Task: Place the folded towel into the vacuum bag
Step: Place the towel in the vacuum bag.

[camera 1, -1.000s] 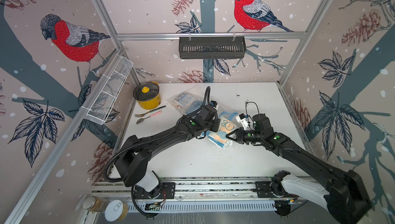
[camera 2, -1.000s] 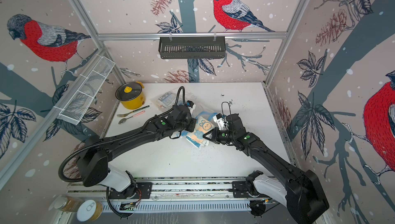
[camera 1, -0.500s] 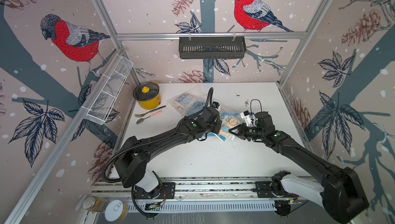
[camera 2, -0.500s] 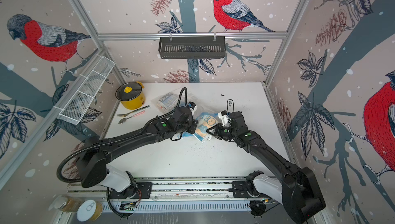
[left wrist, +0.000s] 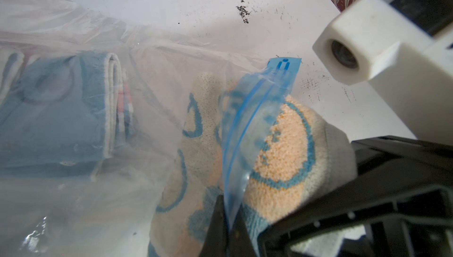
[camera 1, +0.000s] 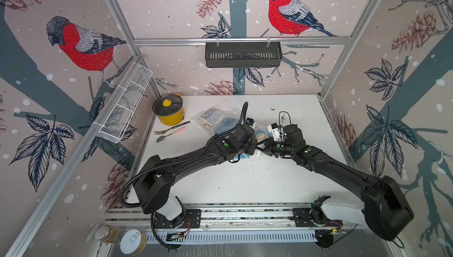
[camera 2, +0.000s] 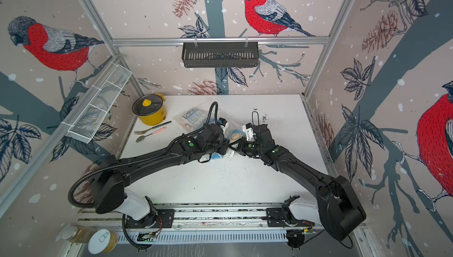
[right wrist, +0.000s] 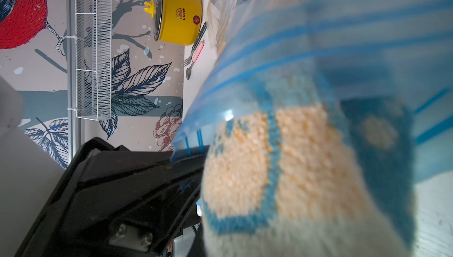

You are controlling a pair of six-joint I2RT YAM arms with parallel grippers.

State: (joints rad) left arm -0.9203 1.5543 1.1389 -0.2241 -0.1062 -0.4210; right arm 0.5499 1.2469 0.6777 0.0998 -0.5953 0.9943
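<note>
- Folded towel (left wrist: pixel 282 150), cream with an orange and blue pattern, sits partway in the mouth of the vacuum bag (left wrist: pixel 73 35). The bag lies on the table (camera 1: pixel 245 182) near the yellow pot (camera 1: pixel 169 110), and its mouth is the end farthest from the pot.
- The table is white and speckled with dark crumbs. A fork (camera 1: pixel 171 128) and a spoon (camera 1: pixel 169 136) lie just beside the pot.
- The walls carry bullfinch-and-pinecone wallpaper. A white wire basket (camera 1: pixel 125 106) hangs on the wall nearest the pot, and a black rack (camera 1: pixel 242 54) on the back wall.
- Left gripper (left wrist: pixel 226 221): the jaws are pinched narrow on the bag's blue zip strip (left wrist: pixel 247 121), holding that lip raised over the towel.
- Right gripper (camera 1: pixel 266 145): the jaws are narrow, clamped on the towel's plain end, on the side away from the pot.
- A second ago the two wrists stood apart, with a broad stretch of towel showing between them. Now they nearly meet, and only a small patch of towel shows in both top views.
- The left wrist view shows the strip arching across the towel. It also shows a second, blue folded cloth (left wrist: pixel 61 111) deeper in the bag, toward the pot.
- In both top views the arms cover the grips.
- The right wrist view gives a blurred close-up of the towel under the strip, and the pot's front label.
</note>
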